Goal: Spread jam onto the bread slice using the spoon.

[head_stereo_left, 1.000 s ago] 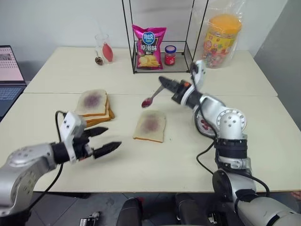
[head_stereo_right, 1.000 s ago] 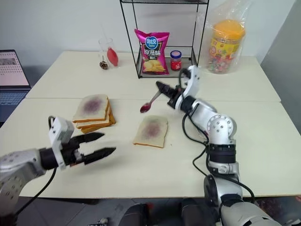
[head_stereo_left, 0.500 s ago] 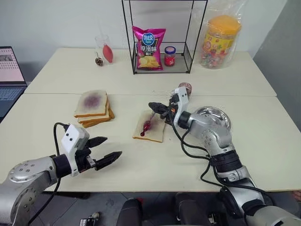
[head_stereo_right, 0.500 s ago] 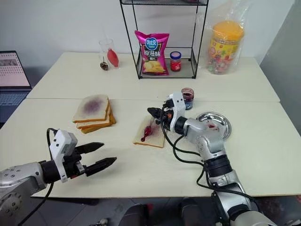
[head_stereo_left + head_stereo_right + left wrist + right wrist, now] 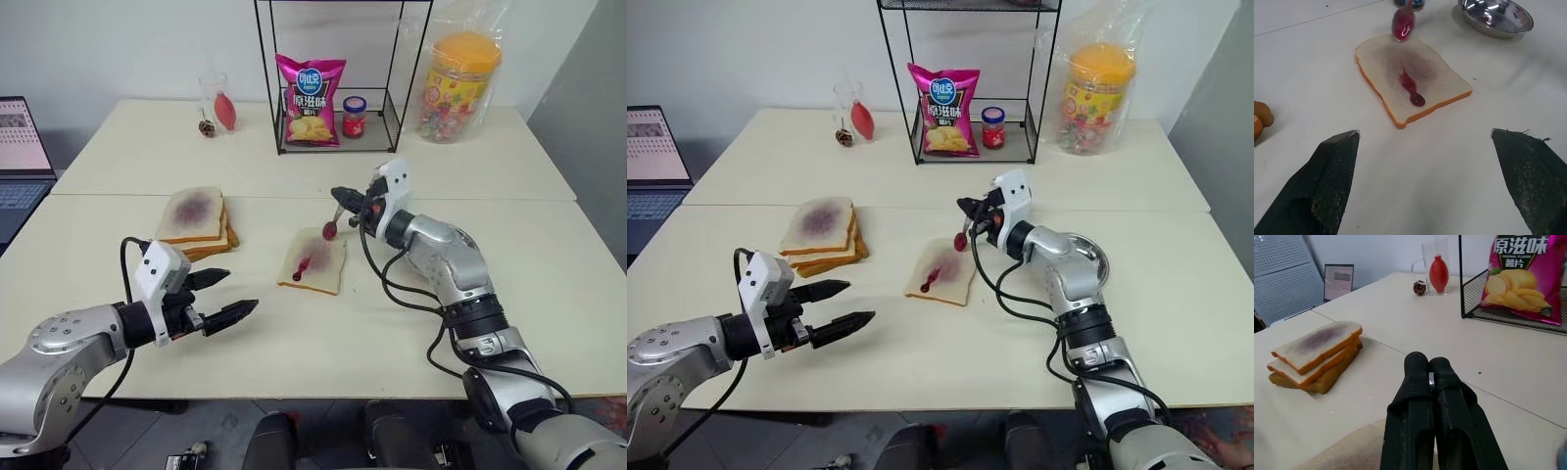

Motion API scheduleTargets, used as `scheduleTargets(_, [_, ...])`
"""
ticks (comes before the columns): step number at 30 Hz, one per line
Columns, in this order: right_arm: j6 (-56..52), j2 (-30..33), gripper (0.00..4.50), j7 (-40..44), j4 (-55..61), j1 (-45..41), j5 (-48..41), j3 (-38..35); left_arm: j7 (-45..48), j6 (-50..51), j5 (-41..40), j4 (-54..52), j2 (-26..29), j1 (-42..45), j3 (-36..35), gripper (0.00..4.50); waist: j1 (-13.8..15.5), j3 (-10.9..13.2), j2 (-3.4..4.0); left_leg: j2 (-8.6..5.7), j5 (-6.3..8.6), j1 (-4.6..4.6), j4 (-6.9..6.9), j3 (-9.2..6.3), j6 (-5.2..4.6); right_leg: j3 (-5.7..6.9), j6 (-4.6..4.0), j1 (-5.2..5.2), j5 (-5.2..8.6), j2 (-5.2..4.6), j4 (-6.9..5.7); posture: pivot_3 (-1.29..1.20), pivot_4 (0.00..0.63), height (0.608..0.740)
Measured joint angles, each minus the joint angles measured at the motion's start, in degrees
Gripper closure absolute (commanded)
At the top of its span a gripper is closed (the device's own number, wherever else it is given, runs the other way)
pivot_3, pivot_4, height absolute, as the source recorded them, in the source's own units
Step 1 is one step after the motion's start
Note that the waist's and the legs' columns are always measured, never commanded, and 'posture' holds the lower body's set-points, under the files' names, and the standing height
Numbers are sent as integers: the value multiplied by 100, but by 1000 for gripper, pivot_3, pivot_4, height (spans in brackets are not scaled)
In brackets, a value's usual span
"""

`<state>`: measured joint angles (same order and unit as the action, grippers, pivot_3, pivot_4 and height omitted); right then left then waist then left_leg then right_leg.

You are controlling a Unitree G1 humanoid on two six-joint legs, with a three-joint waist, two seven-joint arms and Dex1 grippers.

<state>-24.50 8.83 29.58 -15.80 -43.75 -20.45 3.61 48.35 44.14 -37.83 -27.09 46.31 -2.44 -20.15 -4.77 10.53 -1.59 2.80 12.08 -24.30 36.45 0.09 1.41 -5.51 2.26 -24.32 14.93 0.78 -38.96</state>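
Clear cup (image 5: 213, 93) at far left of table (image 5: 549, 294): red object inside. Wire rack (image 5: 338, 73): chip bag (image 5: 310, 98), blue-lidded jar (image 5: 355, 116). Steel bowl (image 5: 1496, 17) right of bread.

Left gripper (image 5: 217, 298) level above table's near-left, fingers spread wide, empty. Right gripper (image 5: 339, 196) clamped tight on spoon (image 5: 333, 221); bowl hangs down, jam-smeared, over far edge of bread slice (image 5: 313, 262), which lies mid-table with jam (image 5: 1411, 88) streak. Bread stack (image 5: 194, 224) left of it.

Bare tabletop along near edge.

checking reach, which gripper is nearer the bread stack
Left. The left gripper hangs open just in front of the bread stack; the right gripper, shut on the spoon, is beyond the single slice.
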Motion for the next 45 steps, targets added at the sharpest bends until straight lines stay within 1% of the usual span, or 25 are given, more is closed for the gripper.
scheduleTargets(3, [-807, -260, 4479, -202, 283, -3, -603, -407, 17, -47, 4, 46, 12, 28, 43, 0, -15, 0, 0, 2, 0, 0, -4, -1, 0, 0, -15, -2, -8, 1, -1, 0, 150, 740])
scheduleTargets(6, [-2087, -732, 4479, -634, 604, -12, -1637, -1026, 65, -73, 5, 70, 55, 46, 74, 0, -19, 0, 1, 5, 0, 0, -5, -6, 0, 4, -17, -2, -8, 5, -3, 0, 150, 740])
scheduleTargets(8, [-2508, -827, 4479, -771, 671, 0, -1874, -1055, 88, -84, 5, 70, 65, 53, 75, 0, -18, 0, 1, 3, 0, 0, -5, -4, 0, 3, -13, -2, -6, 3, -1, 0, 150, 740])
scheduleTargets(13, [-2911, -885, 4479, -1000, 702, 181, -1923, -1110, 108, -86, 7, 72, 80, 48, 76, 0, -6, 0, 1, -1, 0, -1, -5, 1, 0, 0, -5, -1, -2, -2, 2, 0, 150, 740])
scheduleTargets(21, [-2956, -858, 4479, -969, 553, 387, -1779, -945, 106, -91, 7, 72, 80, 48, 76, 0, -17, 0, 0, 1, 0, -1, -6, 0, 0, 0, 5, -2, 5, 2, 2, 0, 150, 740])
scheduleTargets(27, [-2831, -838, 4479, -839, 442, 389, -1650, -880, 98, -109, 14, 72, 79, 51, 80, 0, -16, 0, 0, 1, 0, 0, -6, -1, 0, 2, 6, -2, 5, 2, 1, 0, 150, 740])
scheduleTargets(31, [-2577, -834, 4479, -788, 420, 387, -1472, -775, 100, -134, 24, 99, 79, 99, 116, 0, -15, 0, 0, 1, 0, 0, -6, -2, 0, 2, 6, -2, 5, 2, 1, 0, 150, 740])
scheduleTargets(37, [-2072, -857, 4479, -860, 169, 247, -1234, -813, 101, -202, 26, 171, 79, 182, 202, 0, -17, 0, 0, 0, 0, 1, -5, -1, 0, 1, 7, -1, 4, 2, 0, 0, 150, 740])
scheduleTargets(45, [-1619, -698, 4479, -715, -105, 79, -965, -783, 101, -208, 29, 224, 80, 288, 241, 0, -11, 0, 0, -1, 0, 1, -5, 0, 0, 1, 7, -1, 4, 1, 1, 0, 150, 740])
